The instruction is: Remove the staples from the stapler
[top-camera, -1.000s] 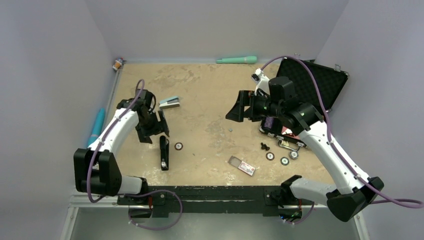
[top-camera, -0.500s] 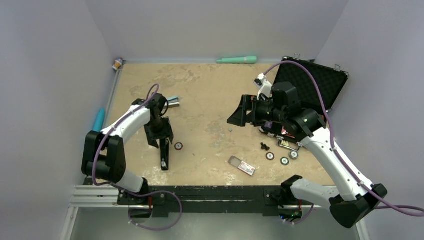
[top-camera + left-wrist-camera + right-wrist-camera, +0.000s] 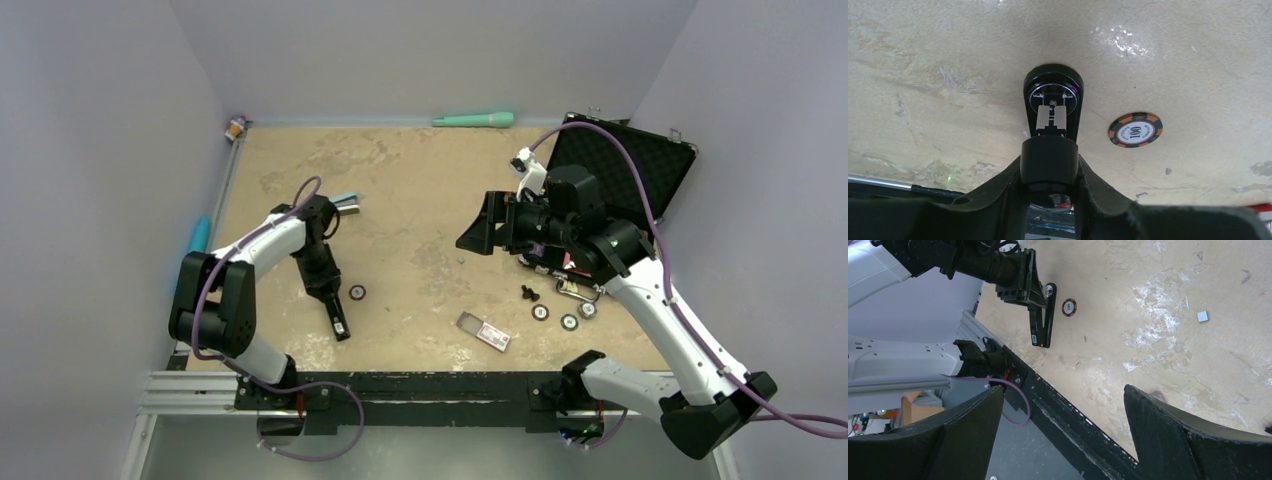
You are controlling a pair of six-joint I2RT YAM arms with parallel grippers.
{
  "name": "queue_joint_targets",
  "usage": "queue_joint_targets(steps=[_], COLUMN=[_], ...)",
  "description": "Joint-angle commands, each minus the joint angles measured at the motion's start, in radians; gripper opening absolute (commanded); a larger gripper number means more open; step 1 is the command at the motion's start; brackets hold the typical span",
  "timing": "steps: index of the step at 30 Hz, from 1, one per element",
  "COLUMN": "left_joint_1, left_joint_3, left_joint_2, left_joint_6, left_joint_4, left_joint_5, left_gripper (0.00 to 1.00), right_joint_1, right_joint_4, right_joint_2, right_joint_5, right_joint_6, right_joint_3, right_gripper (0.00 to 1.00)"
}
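Black plastic fills the left claw [image 3: 1050,167]: its two fingers [image 3: 998,190] press on either side of the black stapler [image 3: 1052,92], closed down to the body's narrow width and gripping it. From above, the stapler's long axis runs from that claw toward the near edge of the surface [image 3: 400,180], slanting slightly right, so the fingers cross it squarely near its far end. Silvery metal shows in its open channel; whether staples sit there I cannot tell. A small silvery-grey staple strip [image 3: 461,257] lies on the surface between the arms, nearer the right claw [image 3: 478,230]. That claw hangs wide open and empty, well apart from the stapler. Any pull at the channel looks likelier to fall to the right arm.
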Motion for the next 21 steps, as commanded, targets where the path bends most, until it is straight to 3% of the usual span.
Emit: queue_joint_targets(steps=[1,5,21], left_joint_1=[-0.004,-0.004,-0.004], left_joint_3=[-0.019,-0.007,0.216], left_joint_2=[-0.001,-0.001,-0.217], left_joint_6=[-0.025,-0.010,0.134], left_joint_4=[0.024,0.016,-0.159], left_joint_5=[-0.020,-0.019,-0.006], left_gripper=[0.26,0.00,0.00], right_joint_1=[-0.002,-0.002,-0.002], right_joint_4=[0.005,0.006,0.016], right_joint_2=[0.009,0.016,0.007], right_joint_5=[-0.034,-0.039,-0.053], right_joint_6=[-0.030,-0.037,-0.020], right_joint_3=[0.015,0.015,0.039], right_gripper=[0.94,0.94,0.94])
